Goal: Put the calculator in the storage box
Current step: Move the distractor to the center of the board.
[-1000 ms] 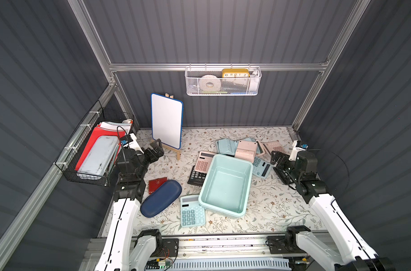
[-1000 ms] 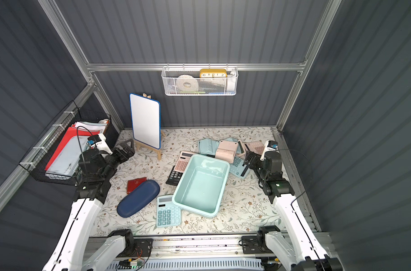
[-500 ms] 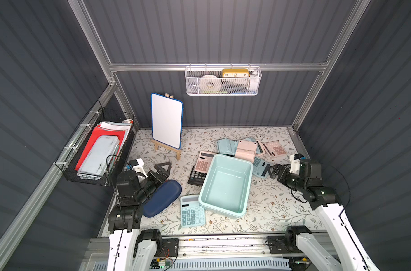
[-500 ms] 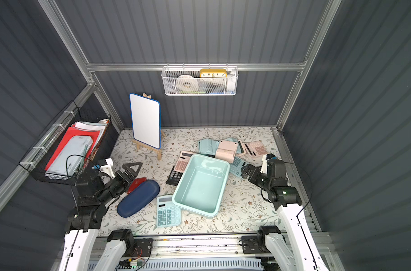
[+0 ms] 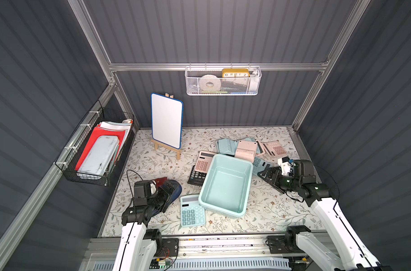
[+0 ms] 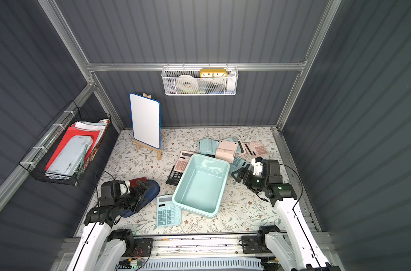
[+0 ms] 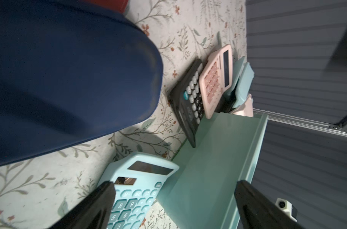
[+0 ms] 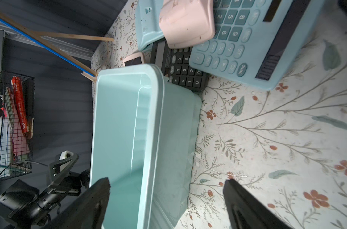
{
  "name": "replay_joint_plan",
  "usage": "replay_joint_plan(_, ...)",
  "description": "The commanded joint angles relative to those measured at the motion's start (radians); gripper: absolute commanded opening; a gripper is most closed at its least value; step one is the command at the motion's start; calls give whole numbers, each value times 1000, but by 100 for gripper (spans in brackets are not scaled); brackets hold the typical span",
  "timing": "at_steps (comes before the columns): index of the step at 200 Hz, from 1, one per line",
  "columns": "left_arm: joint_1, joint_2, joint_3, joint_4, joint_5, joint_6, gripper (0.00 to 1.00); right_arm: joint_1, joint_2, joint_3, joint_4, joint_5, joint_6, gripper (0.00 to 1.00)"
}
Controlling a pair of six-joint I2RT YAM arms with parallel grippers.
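The mint-green storage box (image 5: 232,157) (image 6: 210,157) stands empty mid-table. A light blue calculator (image 5: 192,211) (image 6: 168,211) lies face up at its front left corner. Pink (image 5: 203,162) and black (image 5: 196,176) calculators lie at its left side, and several more are piled behind it (image 5: 246,149). My left gripper (image 5: 168,192) (image 7: 174,185) is open over a navy case, facing the blue calculator (image 7: 133,198) and the box wall (image 7: 218,154). My right gripper (image 5: 269,181) (image 8: 166,182) is open at the box's right side, the rim (image 8: 156,119) in line between its fingers.
A navy pencil case (image 5: 176,187) (image 7: 69,79) and a red item (image 5: 161,181) lie under my left arm. A whiteboard on an easel (image 5: 167,124) stands at the back left. A black wire basket (image 5: 96,150) hangs on the left wall, a white mesh basket (image 5: 223,82) on the back wall.
Both arms came down and forward from the back of the table. The left gripper now hangs over the navy case; the right gripper has reached the box's right side.
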Motion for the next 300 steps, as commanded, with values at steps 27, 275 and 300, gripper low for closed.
replay_joint_plan(27, -3, 135, -72, 119, -33, 3, 99, 34, 31, -23, 15, -9, -9, 94)
replay_joint_plan(275, 15, 457, 154, 109, -214, 206, 99, 46, -55, -39, 10, -33, -4, 96)
replay_joint_plan(300, -93, 402, 108, 83, -234, 164, 99, 46, -50, -41, 14, -40, -4, 96)
